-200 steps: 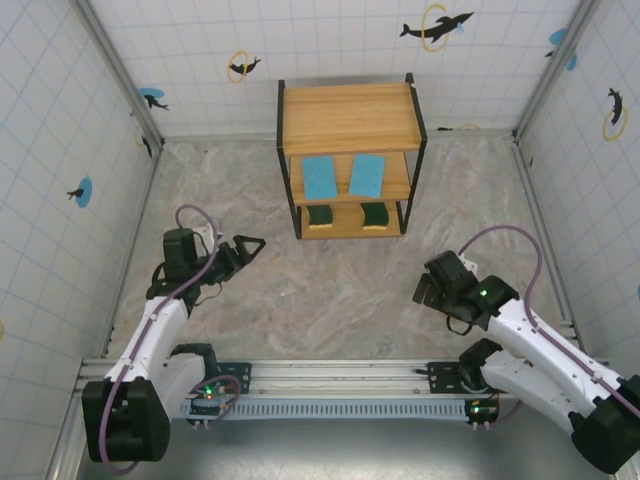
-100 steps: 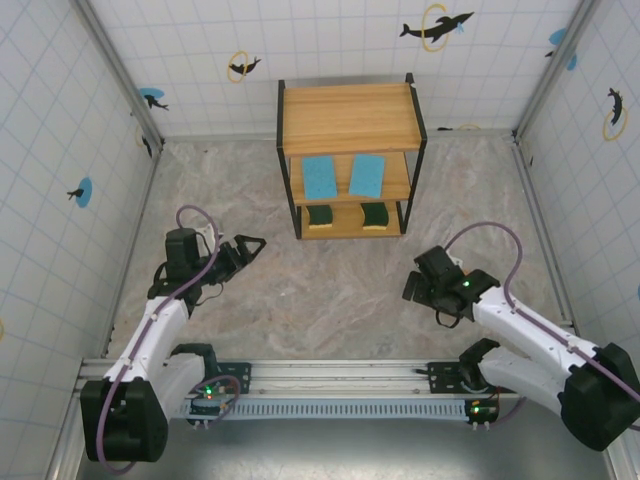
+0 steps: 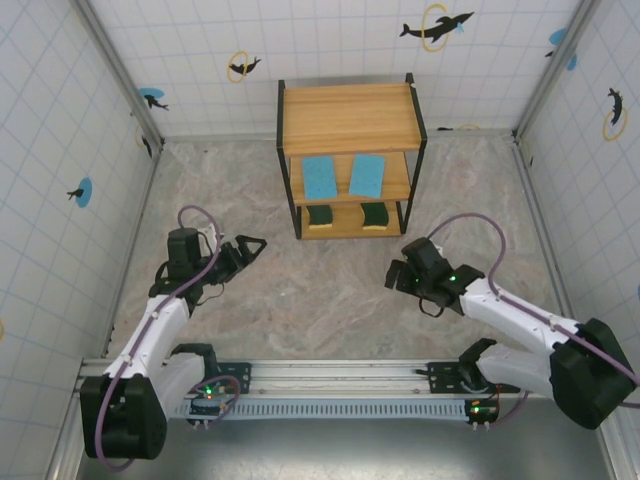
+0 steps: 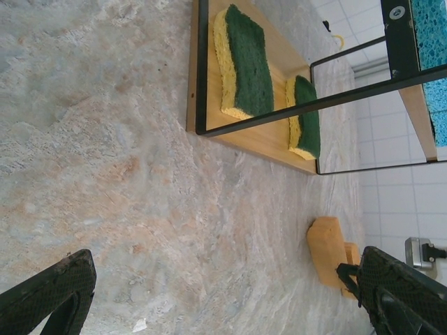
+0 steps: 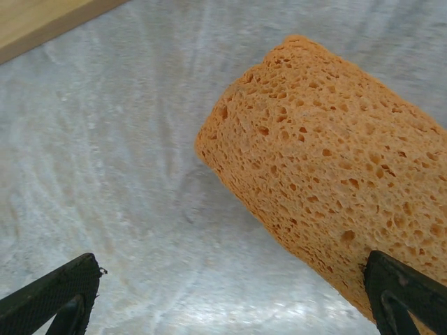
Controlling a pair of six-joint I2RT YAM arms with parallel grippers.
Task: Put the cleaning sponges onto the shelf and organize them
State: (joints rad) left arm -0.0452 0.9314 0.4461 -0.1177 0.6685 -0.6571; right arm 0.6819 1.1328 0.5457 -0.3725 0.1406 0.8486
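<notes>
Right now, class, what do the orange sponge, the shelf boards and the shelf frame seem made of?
Orange sponge: soft open-cell foam, matte, riddled with pores. Shelf boards: light wood, smooth, faint grain; possibly laminate. Shelf frame: thin black bars, likely painted metal.

I see an orange sponge (image 5: 328, 188), pitted with pores, on my marbled grey-beige bench (image 5: 140, 174). The shelf (image 3: 348, 118) is pale wood boards in a black frame (carrying light blue sponges (image 3: 320, 177) and yellow-backed dark green sponges (image 4: 244, 59)).
</notes>
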